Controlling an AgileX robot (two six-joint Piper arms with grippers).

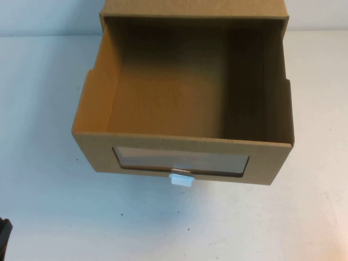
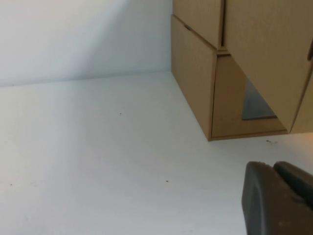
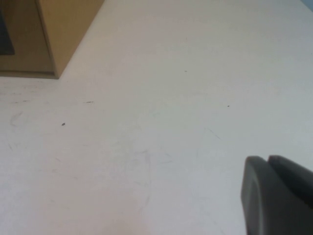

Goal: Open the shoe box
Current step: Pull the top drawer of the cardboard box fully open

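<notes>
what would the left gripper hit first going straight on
Left gripper, low over the table, would probably meet the shoe box drawer front first; depth unclear. Right gripper hovers over table beside the box.

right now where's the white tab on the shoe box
In the high view, the white tab sits centre-front on the open drawer, just below its window. The left gripper and right gripper hover over the table either side, away from it.

Brown cardboard shoe box, open
</notes>
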